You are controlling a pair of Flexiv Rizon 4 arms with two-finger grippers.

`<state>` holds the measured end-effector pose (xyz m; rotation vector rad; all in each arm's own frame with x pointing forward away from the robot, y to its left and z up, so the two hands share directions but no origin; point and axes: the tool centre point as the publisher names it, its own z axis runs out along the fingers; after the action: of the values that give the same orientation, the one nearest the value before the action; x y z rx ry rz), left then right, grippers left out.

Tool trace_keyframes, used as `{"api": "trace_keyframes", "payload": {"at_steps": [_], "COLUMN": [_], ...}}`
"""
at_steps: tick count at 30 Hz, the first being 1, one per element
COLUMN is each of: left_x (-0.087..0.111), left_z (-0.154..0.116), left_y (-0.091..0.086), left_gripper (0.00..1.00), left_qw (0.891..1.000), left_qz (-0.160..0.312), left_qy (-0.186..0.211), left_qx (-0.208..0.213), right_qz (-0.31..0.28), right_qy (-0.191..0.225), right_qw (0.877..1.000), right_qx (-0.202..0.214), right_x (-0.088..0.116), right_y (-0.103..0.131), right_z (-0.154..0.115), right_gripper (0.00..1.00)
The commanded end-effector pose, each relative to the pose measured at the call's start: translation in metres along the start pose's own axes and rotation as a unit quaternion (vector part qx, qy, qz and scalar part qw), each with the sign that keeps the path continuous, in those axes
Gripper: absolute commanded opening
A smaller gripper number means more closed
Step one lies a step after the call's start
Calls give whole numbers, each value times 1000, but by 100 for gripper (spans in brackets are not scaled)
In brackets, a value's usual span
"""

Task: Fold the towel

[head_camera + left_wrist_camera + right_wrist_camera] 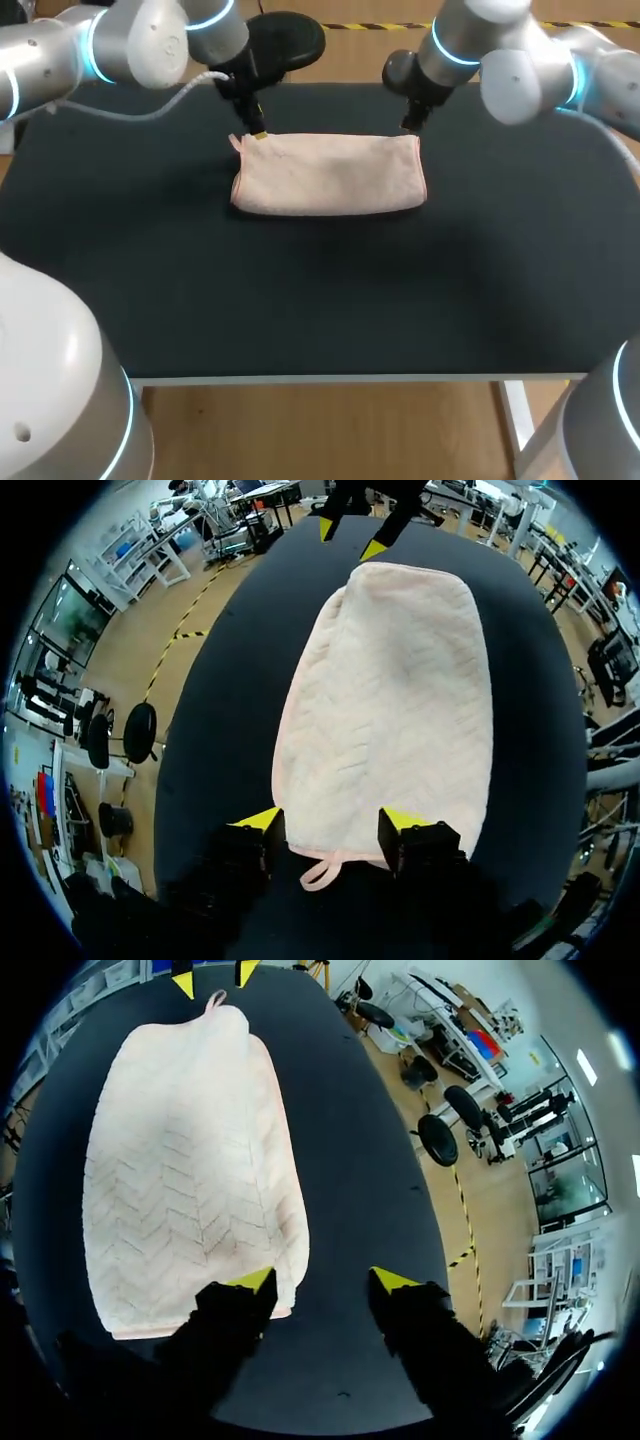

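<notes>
Towel (330,175) lies folded and flat on the bench (300,300), far middle. Left arm comes in from the far left with its wrist angled down. Left hand (330,822) is open, astride the towel's short end by the loop (320,873); contact hard to tell. Right arm comes in from the far right. Right hand (322,1282) is open at the other short end, half over the towel's corner, half over bare bench.
</notes>
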<state>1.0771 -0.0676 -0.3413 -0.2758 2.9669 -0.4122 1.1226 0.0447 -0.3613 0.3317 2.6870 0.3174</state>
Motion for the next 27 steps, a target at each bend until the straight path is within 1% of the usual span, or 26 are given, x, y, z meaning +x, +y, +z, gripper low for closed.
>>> {"api": "trace_keyframes", "payload": {"at_steps": [1,2,3,4,6,7,8,9,11,12,13,14,15,16,19,20,21,22,23,27], "left_x": [9,10,10,9,7,6,5,5,5,6,6,7,7,6,1,0,-1,-3,-3,-3], "left_z": [-24,-28,-30,-30,-28,-27,-26,-25,-24,-24,-24,-25,-27,-28,-30,-31,-32,-31,-31,-31], "left_y": [12,14,18,23,30,34,39,45,51,52,53,53,53,52,50,49,48,45,45,45], "left_gripper": [100,100,100,100,100,100,100,100,100,100,100,100,100,100,100,100,100,100,100,100], "left_qw": [990,985,977,966,960,955,947,942,935,932,926,925,928,927,931,929,932,930,930,930], "left_qz": [46,54,64,66,54,49,38,25,11,7,16,24,29,32,37,50,58,67,67,67], "left_qy": [-7,-8,-5,3,27,37,44,41,46,49,50,48,50,61,97,102,115,142,142,142], "left_qx": [130,161,201,249,274,291,315,332,353,359,374,375,367,369,351,353,339,333,333,333], "right_qz": [-7,-8,-10,-12,-14,-15,-17,-18,-18,-18,-18,-18,-18,-18,-22,-26,-31,-48,-70,-70], "right_qy": [-9,-10,-11,-12,-12,-12,-11,-11,-8,-7,-7,-6,-6,-6,-8,-10,-12,-12,-8,-8], "right_qw": [1000,1000,1000,1000,1000,1000,1000,1000,1000,1000,1000,1000,1000,1000,1000,999,999,998,996,996], "right_qx": [-2,-2,-2,-1,-1,-1,1,4,7,9,9,11,13,14,20,26,34,47,56,56], "right_x": [8,9,11,12,14,15,16,18,21,22,23,25,26,27,30,30,31,32,33,33], "right_y": [0,1,2,3,3,3,2,2,0,-1,-1,-1,-2,-2,-1,0,0,3,4,4], "right_z": [-21,-22,-24,-25,-27,-27,-27,-27,-25,-25,-24,-24,-24,-24,-25,-26,-27,-28,-30,-30], "right_gripper": [100,100,100,100,100,100,100,100,100,100,100,100,100,100,100,100,100,100,100,100]}}
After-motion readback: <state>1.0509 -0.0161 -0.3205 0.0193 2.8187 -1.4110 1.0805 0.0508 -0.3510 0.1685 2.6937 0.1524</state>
